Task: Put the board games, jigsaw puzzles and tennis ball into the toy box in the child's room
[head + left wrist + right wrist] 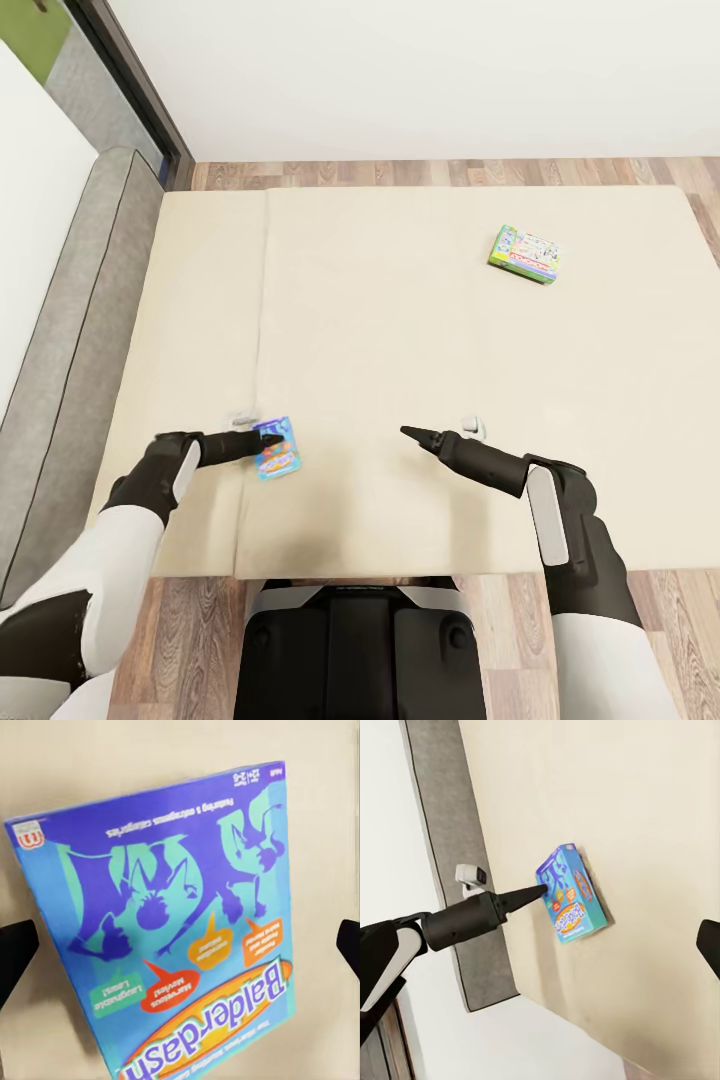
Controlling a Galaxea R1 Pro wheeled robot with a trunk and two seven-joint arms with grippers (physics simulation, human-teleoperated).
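Head view: the robot stands at the edge of the bed (400, 330), both arms stretched out over the beige mattress. The left end effector (262, 440) sits right over the blue game box (277, 450), which lies flat near the bed's front edge, its long axis running roughly away from the robot with a slight tilt. The right end effector (412, 433) hovers over bare mattress, well apart from that box and pointing toward it. A second game box, the green-edged one (525, 254), lies far off toward the bed's back right, nearer the right arm than the left.

Left wrist view: the blue game box (176, 922) lies directly ahead of the camera, between the two dark fingertips (16, 949) at either edge. The fingers are spread wide, released, with the box not gripped. They appear to straddle the box across its shorter side.

Right wrist view: the blue game box (571, 894) rests on the mattress with the left end effector (536, 892) at its upper edge. One dark fingertip (709, 941) of the right end effector shows at the edge; whether it is released or clenched I cannot tell.

The left arm is clearly nearer for this pick.
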